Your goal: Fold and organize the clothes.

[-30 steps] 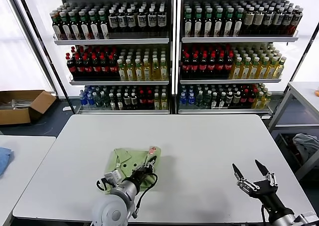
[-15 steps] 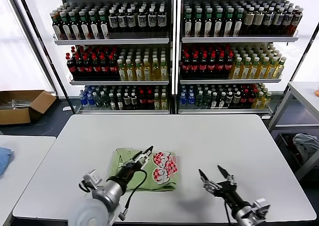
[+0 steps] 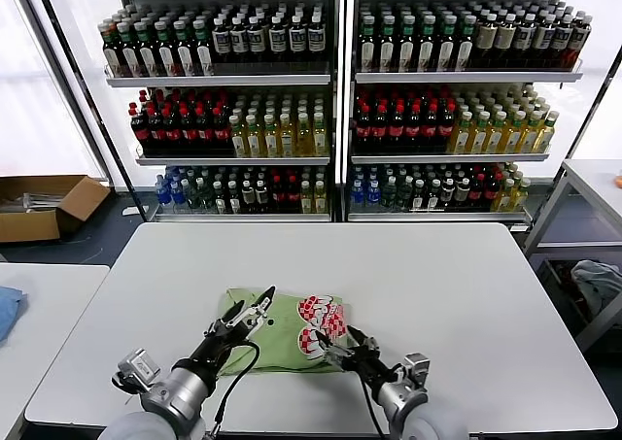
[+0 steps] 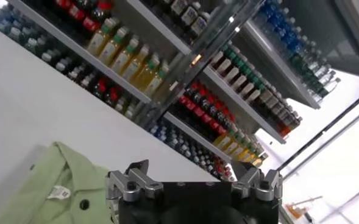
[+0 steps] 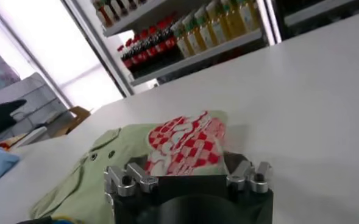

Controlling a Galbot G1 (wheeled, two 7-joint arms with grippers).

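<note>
Now the right end effector (image 3: 333, 336) has reached the polo shirt (image 3: 282, 325).

Head camera looks down; both low wrist cameras share the polo shirt (image 3: 282, 325)

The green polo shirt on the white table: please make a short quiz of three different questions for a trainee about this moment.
1. True or false: the green polo shirt lies folded on the white table with its checkered logo facing up.
2. Which claw is at the logo side of the shirt?
A. left claw
B. right claw
3. Fill in: behind the table stand shelves of ____.

Key:
1. true
2. B
3. bottles
</note>
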